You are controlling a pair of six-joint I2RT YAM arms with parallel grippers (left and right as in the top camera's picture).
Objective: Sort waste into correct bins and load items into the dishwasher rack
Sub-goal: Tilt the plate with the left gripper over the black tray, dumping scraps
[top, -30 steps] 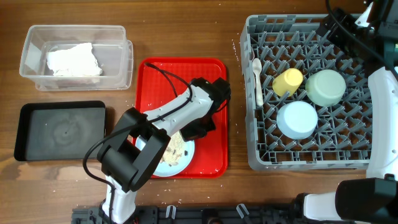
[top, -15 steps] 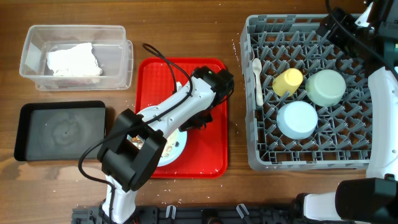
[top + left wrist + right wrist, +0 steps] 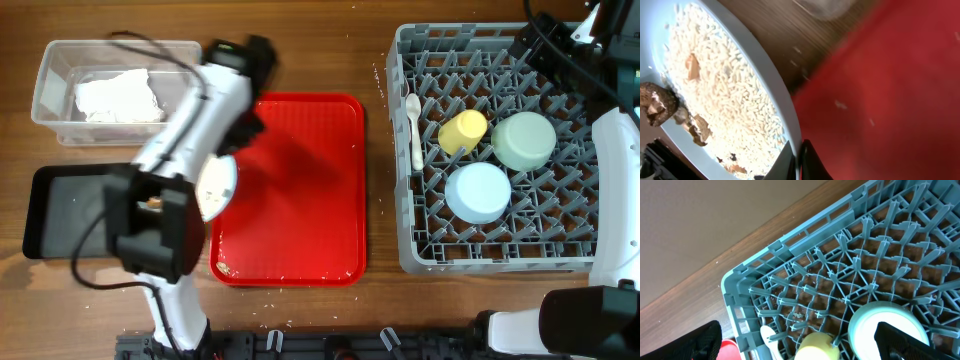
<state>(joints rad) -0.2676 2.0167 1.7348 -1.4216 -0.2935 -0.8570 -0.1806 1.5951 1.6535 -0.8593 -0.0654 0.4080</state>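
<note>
My left gripper (image 3: 799, 161) is shut on the rim of the light blue plate (image 3: 218, 187), which hangs tilted over the left edge of the red tray (image 3: 300, 190). The plate (image 3: 771, 82) carries pale rice (image 3: 715, 80) and brown food scraps (image 3: 657, 102). The grey dishwasher rack (image 3: 400, 150) holds a yellow cup (image 3: 462, 131), a pale green bowl (image 3: 523, 140), a light blue bowl (image 3: 478, 192) and a white spoon (image 3: 414, 130). Above the rack's far corner my right gripper (image 3: 802, 342) stands open and holds nothing.
The clear tub (image 3: 60, 60) at the back left holds crumpled white napkins (image 3: 120, 97). The black tray (image 3: 95, 210) lies in front of it, left of the plate. A few crumbs dot the red tray's front edge and the wood.
My left gripper has lifted the plate off the red tray and carried it left to the tray's left edge, tilting it. The right arm has not moved.
</note>
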